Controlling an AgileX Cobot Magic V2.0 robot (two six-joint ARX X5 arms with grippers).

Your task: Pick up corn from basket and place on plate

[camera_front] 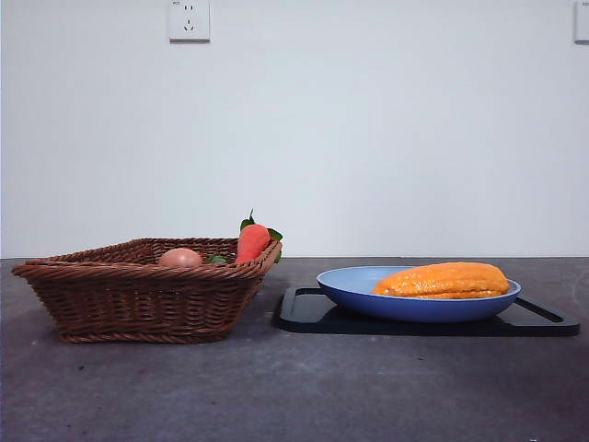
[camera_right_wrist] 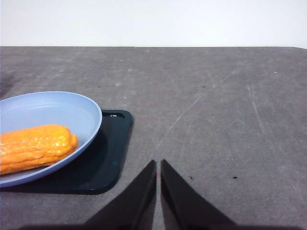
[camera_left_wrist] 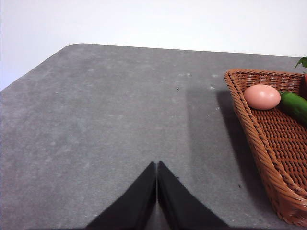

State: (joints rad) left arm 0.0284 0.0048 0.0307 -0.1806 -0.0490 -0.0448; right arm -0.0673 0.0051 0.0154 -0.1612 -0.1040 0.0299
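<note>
Corn (camera_front: 444,280) lying on blue plate (camera_front: 354,293), basket (camera_front: 138,299) beside, both hands closed, empty

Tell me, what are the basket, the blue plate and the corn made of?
The basket looks like woven wicker: brown strands cross each other and the rim is braided. The plate looks like smooth matte plastic or ceramic; its even blue surface doesn't say which. The corn, lying on the plate, has a glossy, slightly wet-looking shine on its bumpy orange rows, so it may be a plastic toy, but I can't be sure.
</note>
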